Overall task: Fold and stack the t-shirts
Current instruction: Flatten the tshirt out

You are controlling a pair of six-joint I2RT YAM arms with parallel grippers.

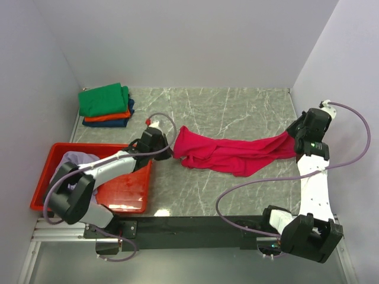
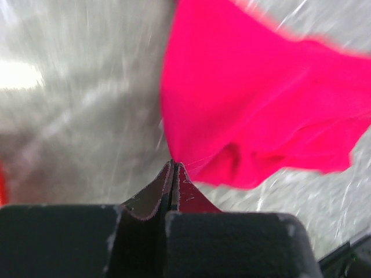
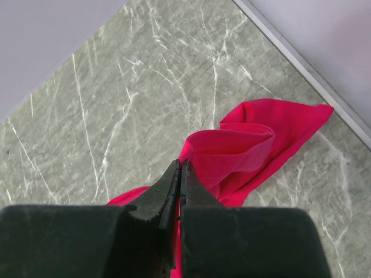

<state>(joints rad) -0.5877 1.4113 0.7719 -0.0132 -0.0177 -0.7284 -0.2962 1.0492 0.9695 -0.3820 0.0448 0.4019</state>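
The left hand (image 2: pixel 173 166) and right hand (image 3: pixel 178 167) are each pinched shut on an end of the crimson-pink t-shirt (image 1: pixel 231 155), which sags across the desk (image 1: pixel 237 112), looking light and limp and probably best held by its corners, with the folded stack (image 1: pixel 106 106) beyond.
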